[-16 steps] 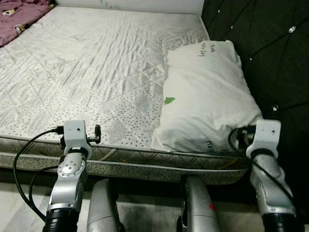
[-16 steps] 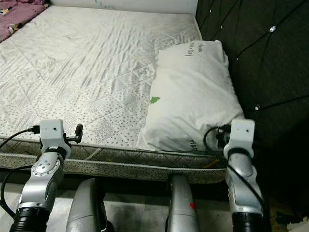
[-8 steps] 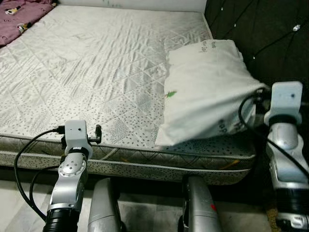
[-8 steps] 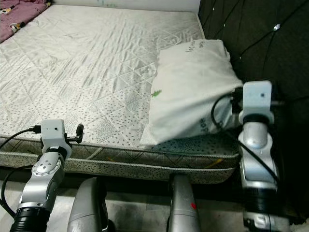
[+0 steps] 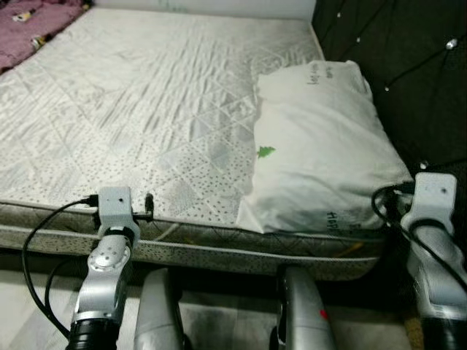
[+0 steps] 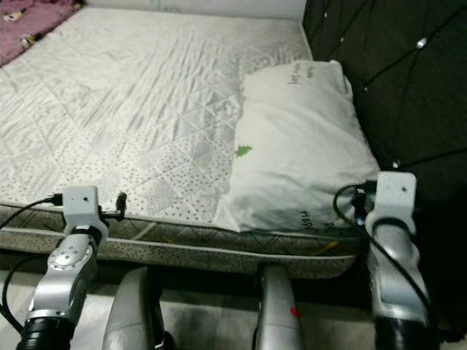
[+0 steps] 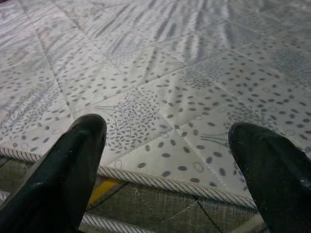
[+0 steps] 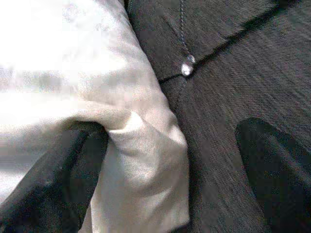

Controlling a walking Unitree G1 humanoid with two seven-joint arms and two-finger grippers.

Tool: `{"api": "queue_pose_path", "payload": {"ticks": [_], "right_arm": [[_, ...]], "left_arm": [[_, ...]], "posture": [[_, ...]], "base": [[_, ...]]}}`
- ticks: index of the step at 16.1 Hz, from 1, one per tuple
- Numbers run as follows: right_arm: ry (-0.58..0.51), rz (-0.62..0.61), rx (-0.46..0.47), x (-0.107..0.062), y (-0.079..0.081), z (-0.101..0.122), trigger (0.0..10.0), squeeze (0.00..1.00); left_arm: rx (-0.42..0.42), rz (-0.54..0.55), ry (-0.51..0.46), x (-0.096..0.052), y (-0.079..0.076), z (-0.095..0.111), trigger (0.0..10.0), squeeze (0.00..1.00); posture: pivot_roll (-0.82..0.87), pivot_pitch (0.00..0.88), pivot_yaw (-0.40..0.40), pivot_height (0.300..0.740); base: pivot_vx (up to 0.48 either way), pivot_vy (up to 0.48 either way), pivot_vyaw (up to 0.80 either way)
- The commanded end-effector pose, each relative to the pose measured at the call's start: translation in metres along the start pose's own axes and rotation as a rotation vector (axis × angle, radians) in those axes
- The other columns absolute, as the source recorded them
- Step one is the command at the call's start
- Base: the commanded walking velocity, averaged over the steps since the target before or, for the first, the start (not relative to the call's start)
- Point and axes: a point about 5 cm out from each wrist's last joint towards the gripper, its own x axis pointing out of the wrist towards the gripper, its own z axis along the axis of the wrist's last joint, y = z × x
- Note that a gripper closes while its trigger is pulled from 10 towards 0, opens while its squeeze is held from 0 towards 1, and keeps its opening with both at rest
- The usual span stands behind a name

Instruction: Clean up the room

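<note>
A white pillow point(image 5: 321, 157) lies on the mattress point(image 5: 146, 109), along its edge against the dark tufted headboard point(image 5: 408, 65), probably set there to tidy the bed. The right hand point(image 8: 165, 160), fingers spread apart, sits at the pillow's near corner, one finger point(image 8: 63, 179) under a fold of the cover. The left hand point(image 7: 165, 160), also spread and empty, hovers at the mattress's front edge. A purple blanket point(image 5: 33, 22) lies at the far corner, well away from the pillow.
</note>
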Motion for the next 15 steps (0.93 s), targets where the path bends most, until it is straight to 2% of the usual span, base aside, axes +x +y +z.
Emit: {"api": "queue_pose_path", "payload": {"ticks": [1,2,3,5,6,8,9,10,11,12,13,14,15], "right_arm": [[-0.006,-0.023,-0.019,-0.005,-0.01,0.001,10.0,1.0],[0.003,-0.015,-0.062,-0.016,-0.015,-0.005,10.0,1.0],[0.038,0.011,-0.102,-0.035,-0.019,-0.018,10.0,1.0],[0.021,0.041,-0.146,-0.053,-0.019,-0.021,10.0,1.0],[-0.078,0.06,-0.197,-0.059,-0.016,-0.006,10.0,1.0],[-0.252,0.066,-0.214,-0.054,-0.009,0.027,10.0,1.0],[-0.401,0.081,-0.17,-0.044,0.005,0.06,10.0,1.0],[-0.463,0.099,-0.132,-0.039,0.016,0.076,10.0,1.0],[-0.506,0.141,-0.084,-0.031,0.033,0.089,10.0,1.0],[-0.465,0.265,0.03,-0.012,0.076,0.099,10.0,1.0],[-0.441,0.283,0.039,-0.009,0.084,0.099,10.0,1.0],[-0.334,0.342,0.128,0.004,0.107,0.091,10.0,1.0],[-0.155,0.37,0.189,0.018,0.129,0.072,10.0,1.0]], "left_arm": [[0.009,-0.009,0.005,-0.001,0.0,0.0,10.0,0.0],[0.011,-0.014,0.007,-0.001,-0.001,-0.001,10.0,0.0],[0.014,-0.018,0.007,-0.001,-0.001,-0.001,10.0,0.0],[0.016,-0.019,0.006,0.0,-0.001,0.0,10.0,0.0],[0.018,-0.016,0.004,0.0,-0.001,0.001,10.0,0.0],[0.016,-0.005,-0.005,0.002,0.0,0.003,10.0,0.0],[0.009,0.002,-0.014,0.003,0.001,0.004,10.0,0.0],[0.005,0.002,-0.02,0.004,0.0,0.006,10.0,0.0],[0.002,0.001,-0.025,0.004,-0.001,0.007,10.0,0.0],[-0.003,0.0,-0.034,0.005,-0.003,0.01,10.0,0.0],[-0.005,-0.001,-0.037,0.005,-0.003,0.011,10.0,0.0],[-0.009,0.001,-0.038,0.005,-0.004,0.011,10.0,0.0],[-0.013,0.003,-0.036,0.003,-0.003,0.011,10.0,0.0]], "posture": [[0.01,0.0,0.006,0.54],[0.01,0.0,0.006,0.54],[0.0,0.0,0.007,0.54],[-0.01,0.0,0.005,0.54],[-0.02,0.0,0.007,0.54],[-0.02,0.0,0.01,0.54],[-0.02,0.0,0.013,0.54],[-0.01,0.0,0.014,0.54],[0.0,0.0,0.014,0.54],[0.02,0.0,0.007,0.54],[0.03,0.0,0.002,0.54],[0.04,0.0,-0.005,0.54],[0.07,0.0,-0.024,0.54]], "base": [[0.0,0.0,0.0],[0.0,0.0,0.0],[0.0,0.0,0.0],[0.0,0.0,0.0],[0.0,0.0,0.0],[0.0,0.0,0.0],[0.0,0.0,0.0],[0.0,0.0,0.0],[0.0,0.0,0.0],[0.0,0.0,0.0],[0.0,0.0,0.0],[0.0,0.0,0.0],[0.0,0.0,0.0]]}}
